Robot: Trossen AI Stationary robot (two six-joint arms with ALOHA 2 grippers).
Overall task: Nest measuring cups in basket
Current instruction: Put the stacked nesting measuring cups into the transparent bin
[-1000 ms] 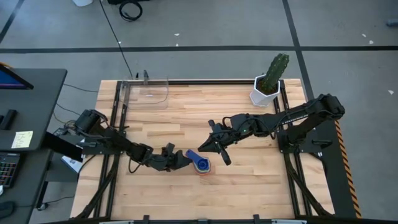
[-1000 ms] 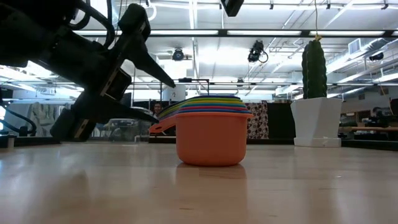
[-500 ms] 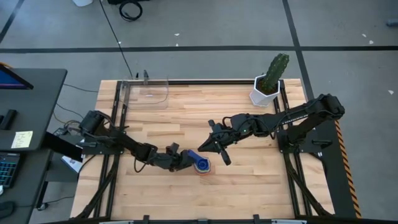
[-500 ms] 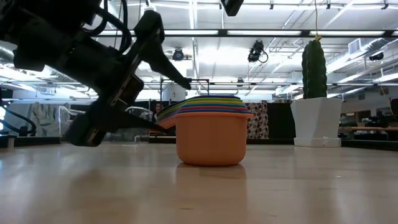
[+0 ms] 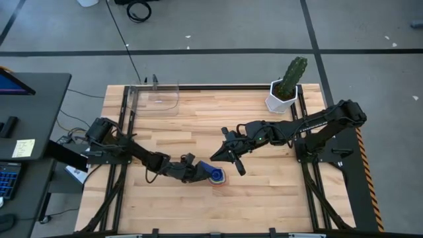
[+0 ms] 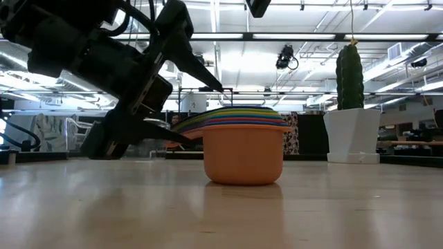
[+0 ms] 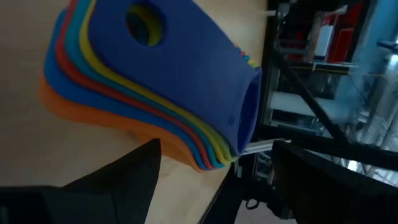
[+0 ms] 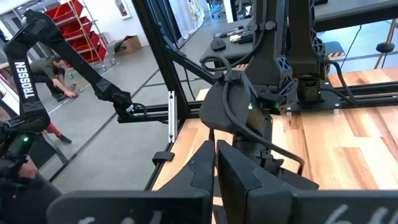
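High: left end effector has closed in on the measuring cups, mid-bench, well apart from the basket.
Low: fingers spread wide, bracketing the handles — stack nudged sideways.
Left wrist: handles between the fingers, ungripped.
Right end effector parked just beside, pinched.

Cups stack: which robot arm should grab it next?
Probably the left. Its tool is open around the handles of the cups stack; the right tool hangs apart.
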